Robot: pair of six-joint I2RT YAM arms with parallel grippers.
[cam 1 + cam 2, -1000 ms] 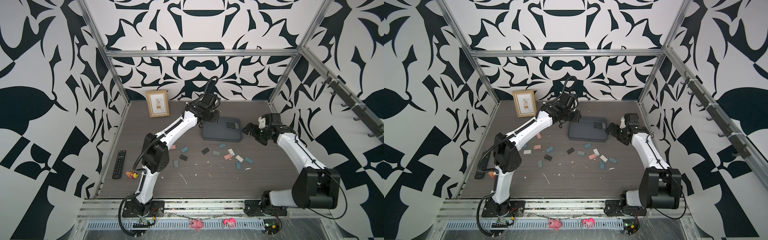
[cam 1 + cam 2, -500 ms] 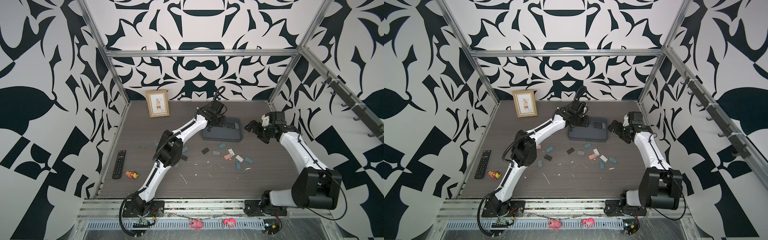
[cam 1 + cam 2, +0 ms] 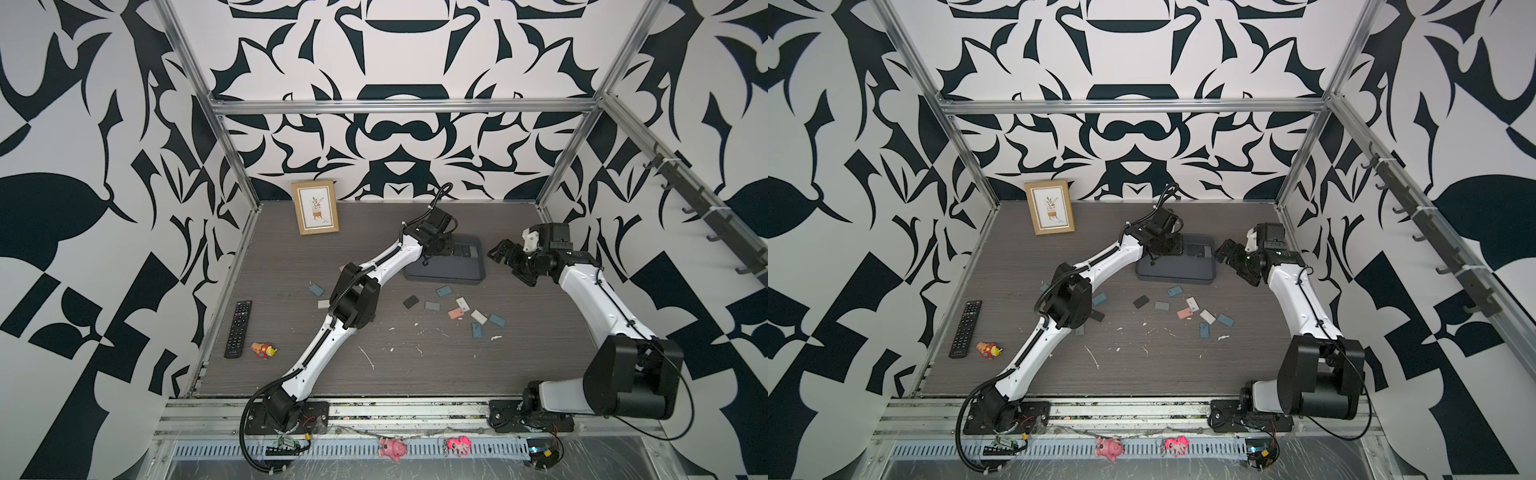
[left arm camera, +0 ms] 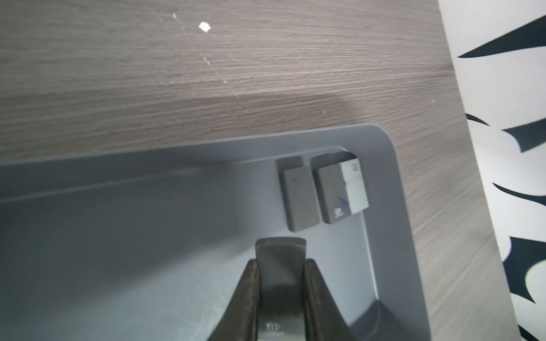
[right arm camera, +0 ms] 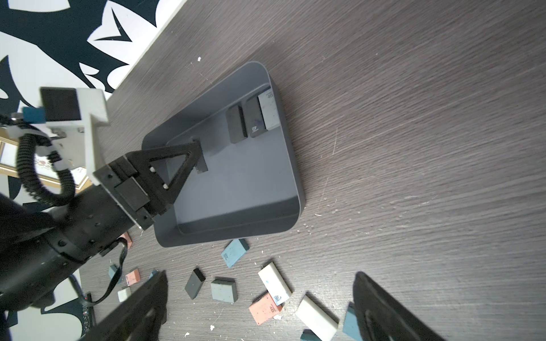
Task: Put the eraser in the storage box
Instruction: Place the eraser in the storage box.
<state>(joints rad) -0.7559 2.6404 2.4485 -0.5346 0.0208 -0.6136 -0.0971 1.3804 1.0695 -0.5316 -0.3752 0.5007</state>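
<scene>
Here the eraser (image 4: 280, 251), dark grey, is pinched on its flanks by the left gripper (image 4: 280, 264), closed narrow on it, low inside the storage box (image 4: 390, 206); whether it touches the floor cannot be told. In a top view three stored erasers (image 3: 471, 251) lie just at 3 o'clock of it, in the box's 1 o'clock corner. The right gripper (image 3: 509, 262), jaws wide and empty, hangs at 3 o'clock of the box; loose erasers (image 3: 455, 313) lie scattered at 6 o'clock. Step in hand: placement. The next move probably calls for opening the jaws, then lifting straight up.
</scene>
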